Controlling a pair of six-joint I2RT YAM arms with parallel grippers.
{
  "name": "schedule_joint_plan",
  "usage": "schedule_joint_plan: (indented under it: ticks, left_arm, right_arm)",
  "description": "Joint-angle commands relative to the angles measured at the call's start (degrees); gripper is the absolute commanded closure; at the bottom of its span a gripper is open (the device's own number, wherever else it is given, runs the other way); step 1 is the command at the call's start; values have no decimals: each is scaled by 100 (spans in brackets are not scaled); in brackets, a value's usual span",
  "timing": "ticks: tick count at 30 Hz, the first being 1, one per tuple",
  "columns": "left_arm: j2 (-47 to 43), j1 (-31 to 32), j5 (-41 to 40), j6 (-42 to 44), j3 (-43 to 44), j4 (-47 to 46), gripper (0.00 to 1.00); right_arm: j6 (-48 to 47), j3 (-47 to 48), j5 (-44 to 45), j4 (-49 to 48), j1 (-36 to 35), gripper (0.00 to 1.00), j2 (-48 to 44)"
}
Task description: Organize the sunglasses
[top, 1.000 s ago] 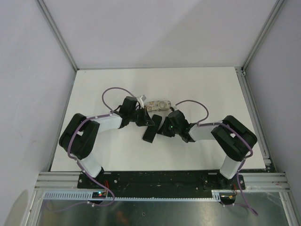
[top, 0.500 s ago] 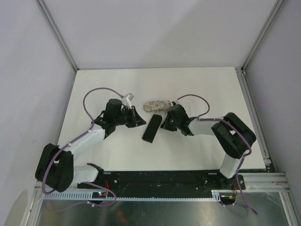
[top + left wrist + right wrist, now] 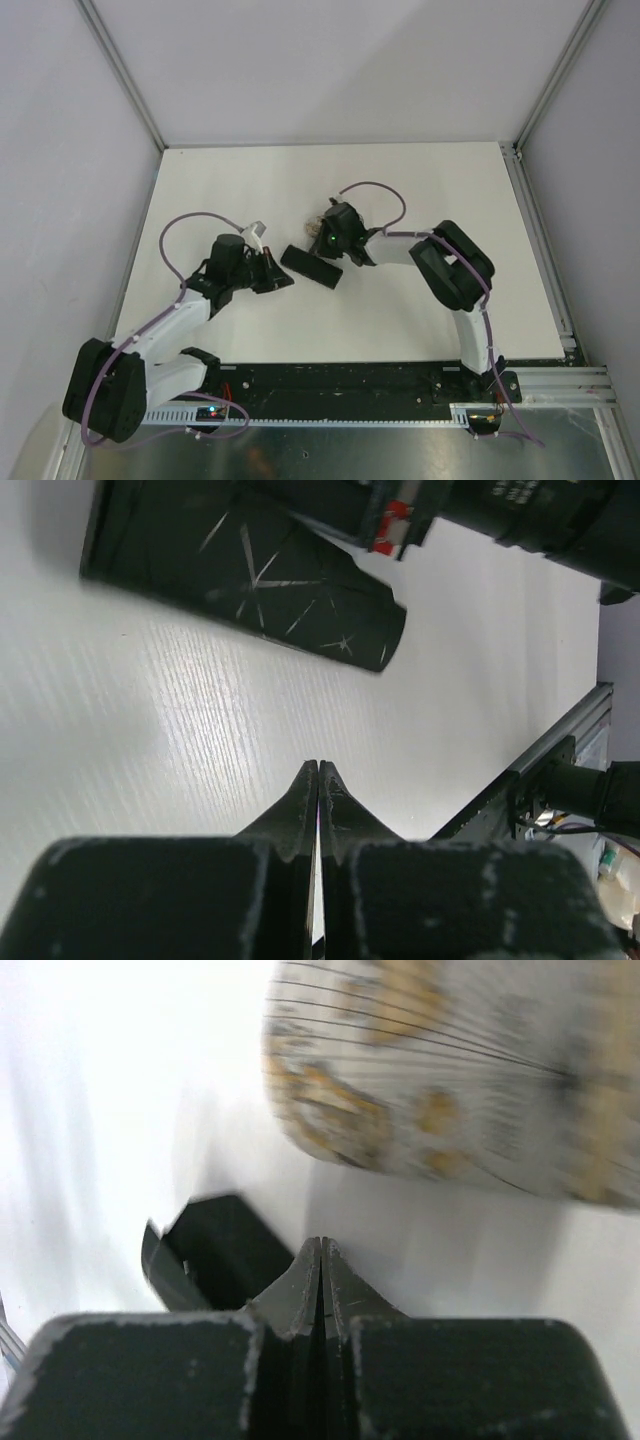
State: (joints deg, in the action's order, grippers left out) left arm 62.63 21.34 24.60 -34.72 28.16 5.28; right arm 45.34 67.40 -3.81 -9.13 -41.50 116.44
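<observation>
Neither of the 2 pairs of sunglasses shows in any of the 3 views, so where they lie cannot be told.

What shows is 2 cases near the middle of the white worktop (image 3: 420, 300). The black oblong case (image 3: 312, 267) lies closed at a slant, its lid marked with pale scratch lines in the left wrist view (image 3: 250, 580). Just beyond it sits the beige patterned case (image 3: 314, 221), largely covered from above by the right arm's wrist. The right wrist view gives it blurred and close (image 3: 450, 1070), with gold and grey markings and fine dark lines across its top.

The right gripper (image 3: 322, 240) reaches in low over the worktop between the 2 cases. Its jaws are clenched tip to tip with nothing between them (image 3: 320, 1248). The beige case is straight ahead of the tips and a corner of the black case (image 3: 205, 1245) is just to their left. Whether the tips touch either case cannot be told.

The left gripper (image 3: 280, 278) sits near the black case's left end, with bare worktop between the two. Its jaws are likewise pressed together and empty (image 3: 318, 770). In its view the right arm's dark body, with a small red label, lies over the far edge of the black case.
</observation>
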Motion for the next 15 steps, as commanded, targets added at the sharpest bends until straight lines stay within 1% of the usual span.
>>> schedule_joint_plan:
  ticks: [1, 3, 6, 10, 15]
  left_arm:
    - [-392, -133, -240, -128, -163, -82, 99]
    - [-425, -160, -259, -117, -200, -87, 99]
    - [-439, -171, -234, -129, -220, -84, 99]
    - [-472, -170, -278, -112, -217, -83, 99]
    - [-579, -201, -376, -93, -211, -68, 99]
  right_arm:
    - [-276, 986, -302, 571, -369, 100, 595]
    - [-332, 1265, -220, 796, -434, 100, 635]
    - [-413, 1345, -91, 1141, -385, 100, 460]
    - [-676, 1308, 194, 1548, -249, 100, -14]
    - [-1116, 1127, 636, 2005, -63, 100, -880]
